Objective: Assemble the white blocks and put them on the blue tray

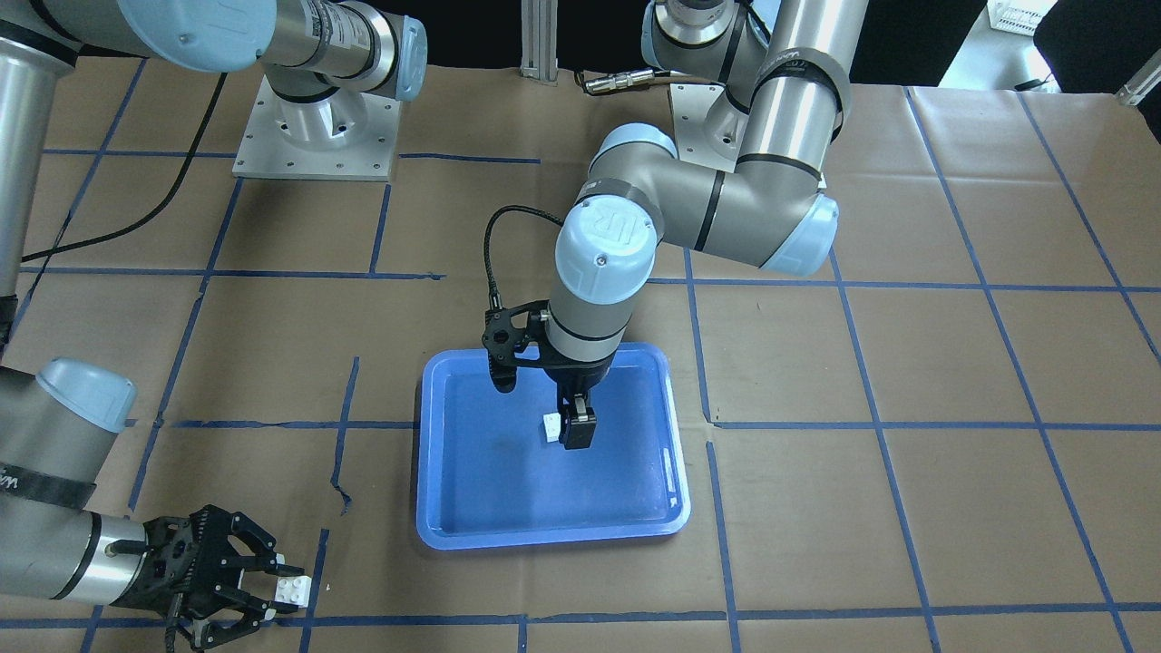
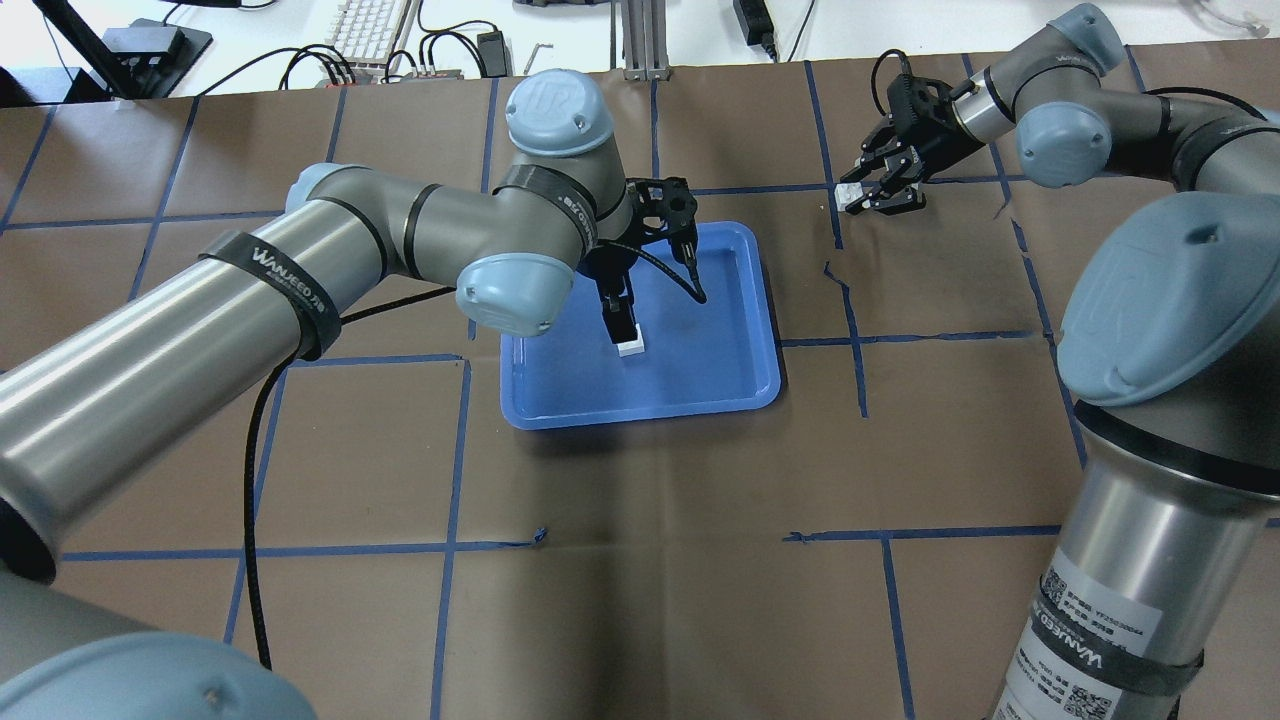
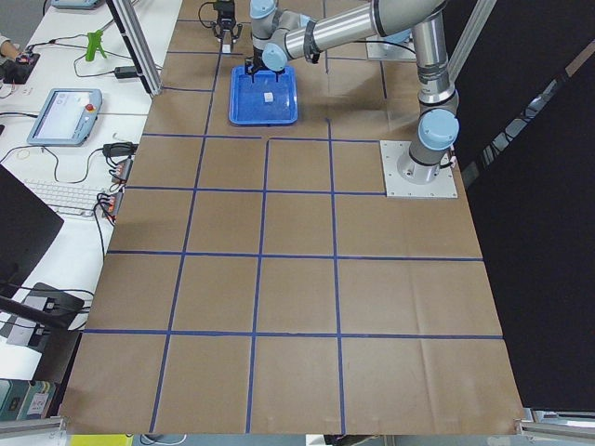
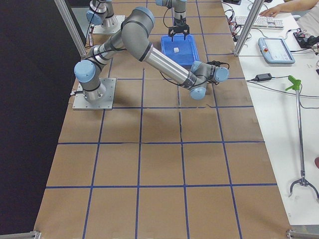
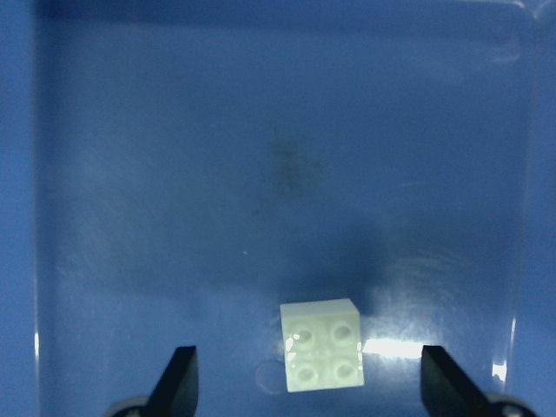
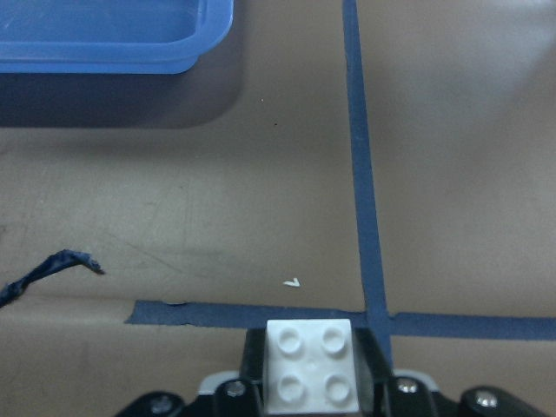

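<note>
Spreading left gripper (image 1: 578,435) wide at centre frame, flanking a white block (image 1: 551,426) lying on blue tray (image 1: 435,535), fingers clear of it. Clamping right gripper (image 1: 283,591) on second white block (image 1: 296,589) at lower left, well apart from tray.

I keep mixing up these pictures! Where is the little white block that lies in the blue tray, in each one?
Front-facing: white block mid-tray.
Overhead: block mid-tray.
Left side: block, a speck in the far tray.
Right side: block, a speck in the far tray.
Left wrist: block at bottom centre.
Right wrist: not in it; that is the other block.
Shared landmark: the blue tray.
</note>
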Controlling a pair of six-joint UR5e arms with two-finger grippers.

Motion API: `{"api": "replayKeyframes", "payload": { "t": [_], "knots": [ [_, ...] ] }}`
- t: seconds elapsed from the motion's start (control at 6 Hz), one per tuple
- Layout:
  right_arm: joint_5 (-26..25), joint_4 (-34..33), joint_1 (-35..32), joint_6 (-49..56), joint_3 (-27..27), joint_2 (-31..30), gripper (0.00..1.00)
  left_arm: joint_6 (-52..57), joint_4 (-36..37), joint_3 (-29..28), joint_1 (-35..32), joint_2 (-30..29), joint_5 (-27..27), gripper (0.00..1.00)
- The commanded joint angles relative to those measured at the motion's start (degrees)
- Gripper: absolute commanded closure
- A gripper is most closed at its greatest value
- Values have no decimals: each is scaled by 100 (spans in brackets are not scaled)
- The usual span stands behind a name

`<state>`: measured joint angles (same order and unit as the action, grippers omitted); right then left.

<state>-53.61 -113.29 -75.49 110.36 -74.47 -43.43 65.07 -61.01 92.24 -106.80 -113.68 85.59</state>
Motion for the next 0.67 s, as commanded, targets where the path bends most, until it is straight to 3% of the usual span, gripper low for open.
{"api": "replayKeyframes", "payload": {
  "t": [0.0,0.17,0.5],
  "knots": [
    [0,-9,8,11,38,-34,73,-343,-1301,-519,220,660,-43,2],
    [-9,9,8,-15,116,-138,74,-372,-2143,-723,343,985,27,2],
    [-18,254,17,-93,30,-637,74,-712,-2731,-454,886,1496,36,1]
  ]
}}
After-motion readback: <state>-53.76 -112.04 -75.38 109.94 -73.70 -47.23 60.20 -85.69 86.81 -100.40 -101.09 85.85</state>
